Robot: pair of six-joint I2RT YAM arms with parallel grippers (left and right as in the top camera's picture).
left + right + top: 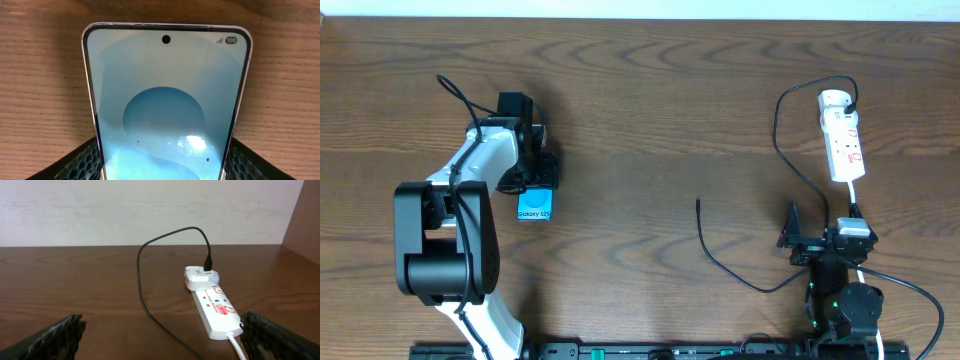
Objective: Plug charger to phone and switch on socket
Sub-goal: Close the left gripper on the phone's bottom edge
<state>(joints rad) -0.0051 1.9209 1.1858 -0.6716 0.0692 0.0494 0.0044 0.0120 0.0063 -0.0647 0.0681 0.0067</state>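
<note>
The phone (534, 207) lies flat on the wooden table, its blue screen up. My left gripper (536, 190) is shut on it. In the left wrist view both pads (80, 162) press against the long sides of the phone (165, 100). The white socket (842, 140) lies at the far right, with a white adapter (200, 276) plugged into its far end. The thin black charger cable (782, 130) runs from the adapter, loops towards me and ends in a free tip (698, 202) on the table. My right gripper (822, 225) stands open just in front of the socket (215, 307), holding nothing.
The socket's white cord (237, 347) runs back under my right gripper. The charger cable (141, 280) crosses the table between the right fingers. A pale wall rises behind the table's far edge. Bare wood separates the phone from the cable tip.
</note>
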